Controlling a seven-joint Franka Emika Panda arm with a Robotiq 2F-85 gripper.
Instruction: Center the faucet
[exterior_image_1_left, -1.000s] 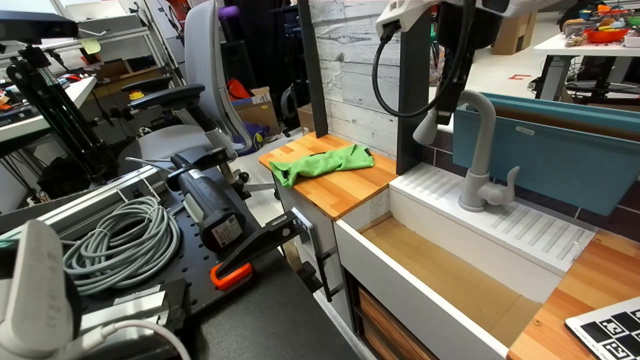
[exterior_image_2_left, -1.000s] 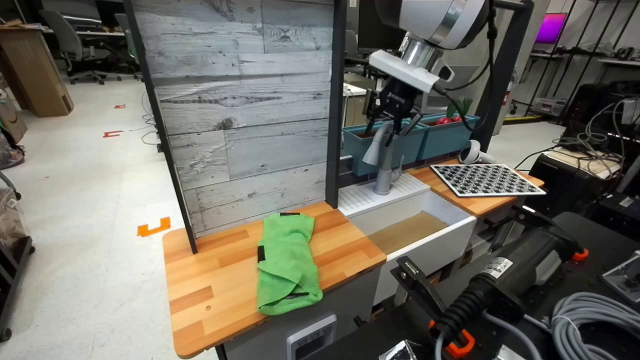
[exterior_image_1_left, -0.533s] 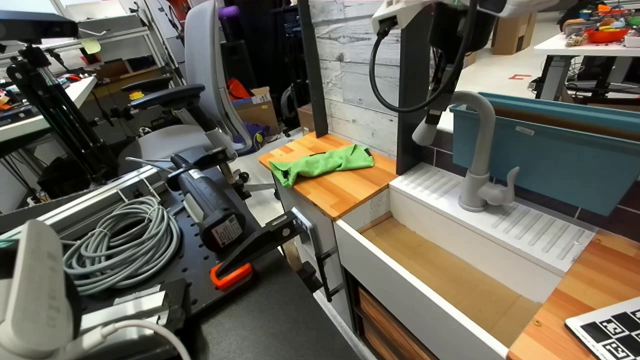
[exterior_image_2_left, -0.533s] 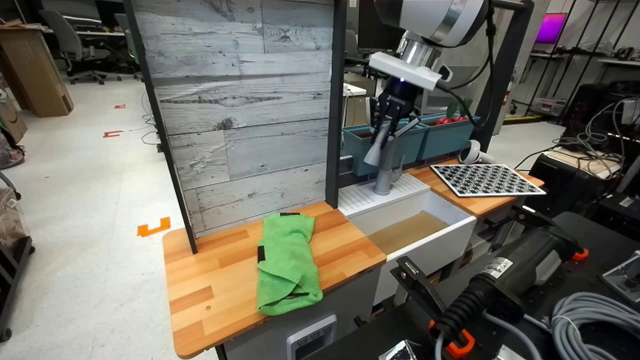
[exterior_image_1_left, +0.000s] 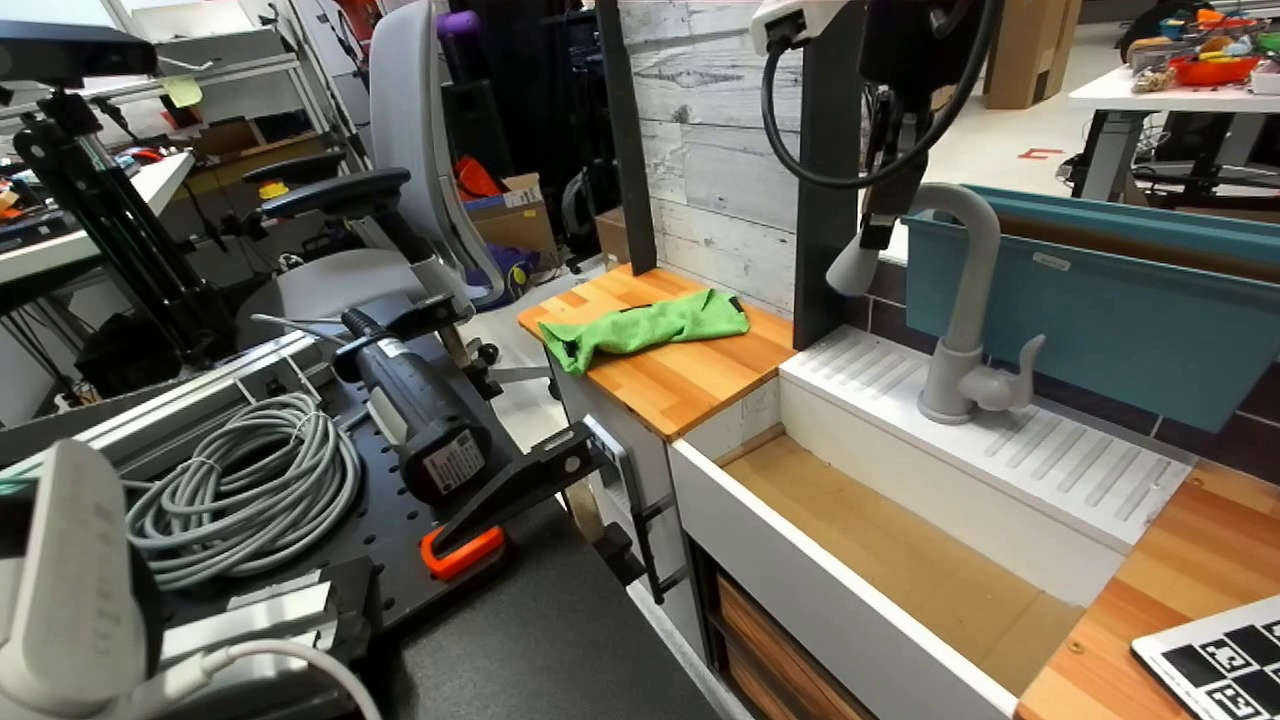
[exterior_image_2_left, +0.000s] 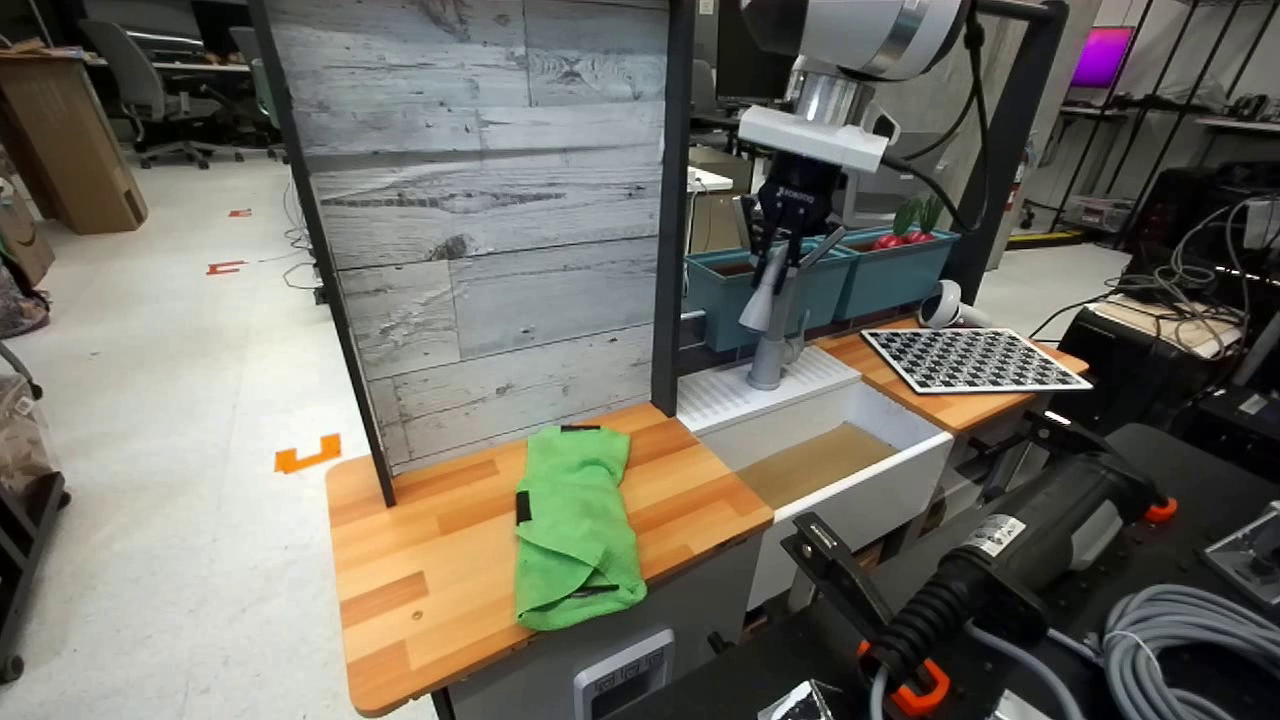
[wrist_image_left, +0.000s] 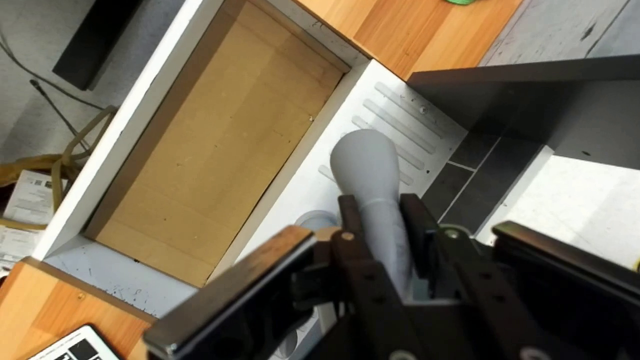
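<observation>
gripper (wrist_image_left: 380, 205) clenched on the hooked spout (wrist_image_left: 387, 240) of the grey faucet (exterior_image_1_left: 967, 310).
its fingers (wrist_image_left: 349, 215) lie against either side of the spout, just above the flared head (wrist_image_left: 365, 160), which in the wrist view overlaps the ribbed white ledge (exterior_image_1_left: 850, 365). the faucet stands upright by its thick base on that ledge, behind the sink (exterior_image_1_left: 800, 590), with a teal planter (exterior_image_1_left: 1090, 320) at its back. in both exterior views a green cloth (exterior_image_2_left: 580, 540) lies on the wooden counter (exterior_image_2_left: 430, 550) beside the sink.
</observation>
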